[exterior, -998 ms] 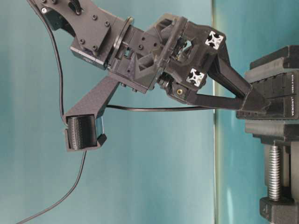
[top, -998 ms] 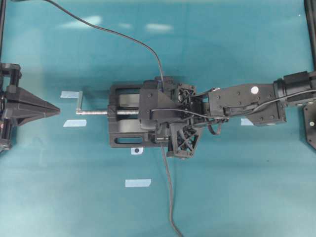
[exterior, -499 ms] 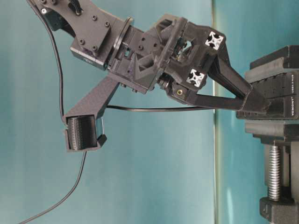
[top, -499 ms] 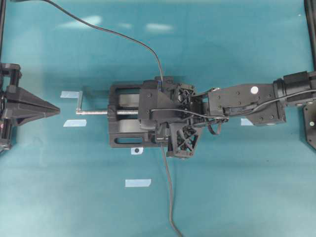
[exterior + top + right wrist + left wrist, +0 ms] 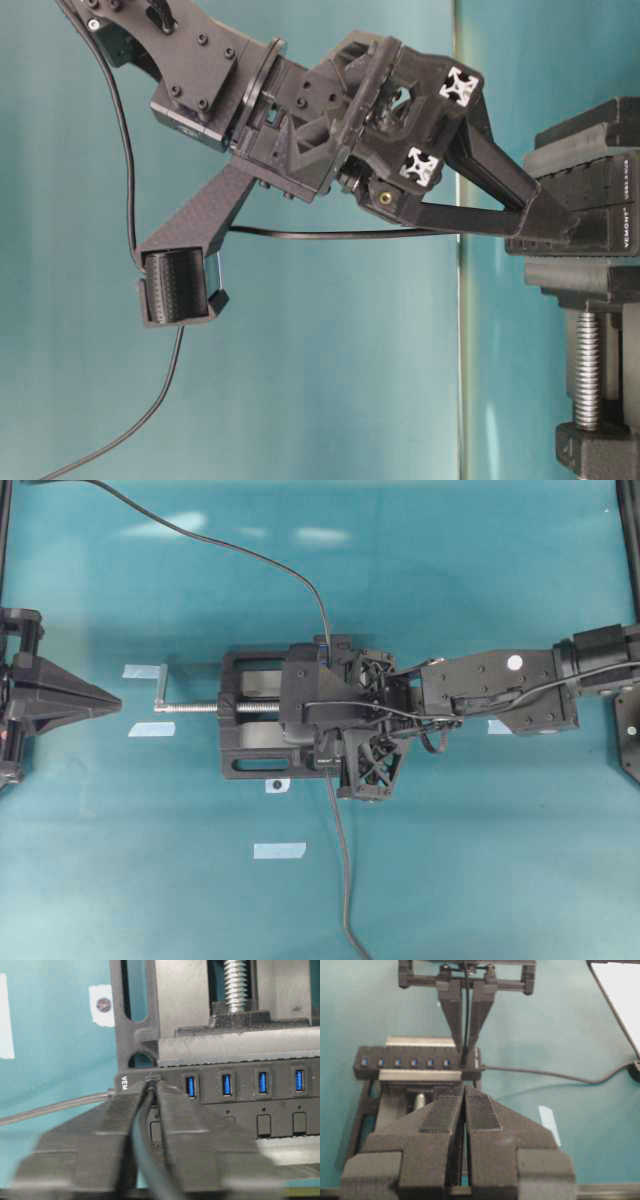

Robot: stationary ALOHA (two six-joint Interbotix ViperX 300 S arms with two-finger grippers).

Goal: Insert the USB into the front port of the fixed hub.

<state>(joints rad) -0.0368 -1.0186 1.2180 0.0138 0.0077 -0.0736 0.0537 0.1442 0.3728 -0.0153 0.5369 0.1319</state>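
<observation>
The fixed hub (image 5: 240, 1095) lies clamped with its blue slots facing up. The USB (image 5: 152, 1080) sits in the end slot beside the white lettering, and its thin cable runs back between my right gripper's fingers. My right gripper (image 5: 153, 1085) straddles the plug with its jaws a little apart, so it is open. In the left wrist view the USB (image 5: 465, 1056) stands at the right end of the hub (image 5: 415, 1062). From the side, the right gripper (image 5: 545, 228) has its tips at the hub (image 5: 590, 215). My left gripper (image 5: 112, 702) waits shut and empty at the far left.
A black vise (image 5: 250, 750) holds the hub, and its silver screw handle (image 5: 162, 688) points left. The hub's thicker cable (image 5: 345, 880) trails toward the front edge. Another thin cable (image 5: 200, 540) crosses the back left. Several pale tape marks (image 5: 279, 851) are stuck to the teal mat.
The right gripper's fingers have parted slightly around the plug. The plug, the hub and both arms stay where they were.
</observation>
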